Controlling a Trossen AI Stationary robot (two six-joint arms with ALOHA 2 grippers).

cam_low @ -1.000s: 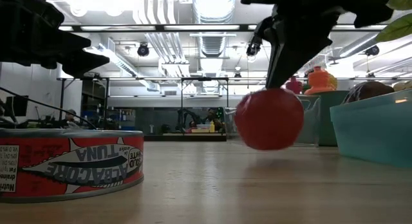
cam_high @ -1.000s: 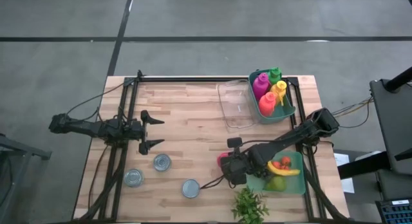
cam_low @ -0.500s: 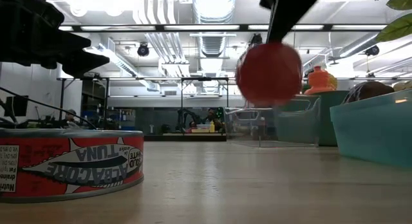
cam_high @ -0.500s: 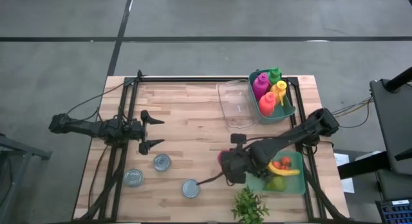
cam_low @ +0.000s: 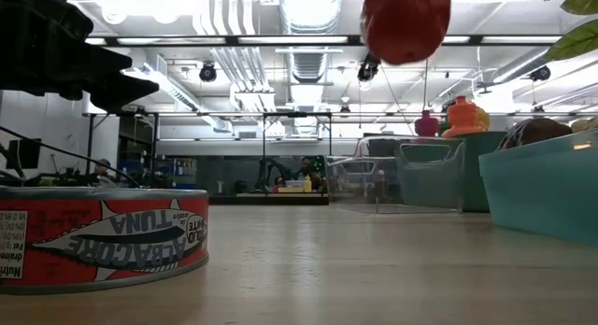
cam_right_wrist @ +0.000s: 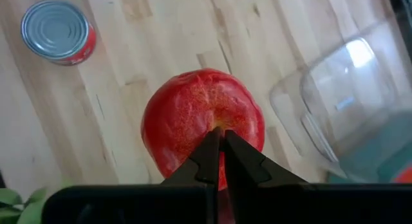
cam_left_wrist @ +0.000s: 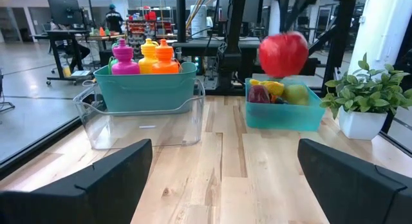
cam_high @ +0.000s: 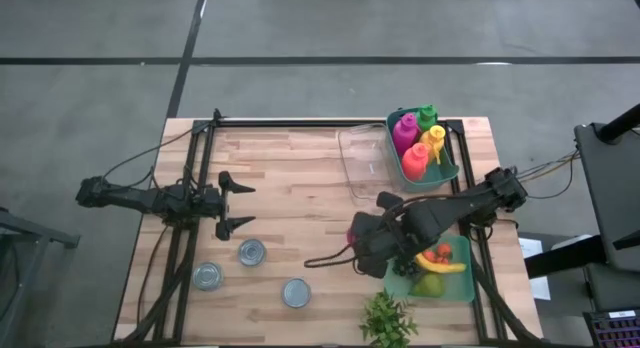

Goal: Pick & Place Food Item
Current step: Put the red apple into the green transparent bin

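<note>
A round red fruit (cam_right_wrist: 193, 118) hangs high above the table's middle right, also seen in the low view (cam_low: 405, 21) and the left wrist view (cam_left_wrist: 282, 53). My right gripper (cam_right_wrist: 220, 139) is shut on its top, slanting down from above; the high view shows only a red sliver of the fruit (cam_high: 350, 234) under the gripper (cam_high: 360, 244). My left gripper (cam_high: 236, 203) waits open and level at the table's left, its fingers wide apart (cam_left_wrist: 222, 179), holding nothing. My right gripper pinches the fruit at the dimple in its top (cam_right_wrist: 215, 126) between its two shut fingertips. What sits between the tips is hidden by the fingers themselves. The fingers come from above, slanting down. The fruit hangs below them, lifted clear of the table.
A clear plastic container (cam_high: 365, 163) and a teal bin of bottles (cam_high: 452, 170) stand at the far right. A teal bin of fruit (cam_high: 462, 250) sits near right, beside a small plant (cam_high: 388, 320). Three cans (cam_high: 252, 252), (cam_high: 207, 276), (cam_high: 296, 292) lie near left.
My right gripper has risen steeply with the red fruit and rolled about its own axis, staying shut. The fruit, just above the table a second ago, now hangs high over it, slightly nearer the far edge.
</note>
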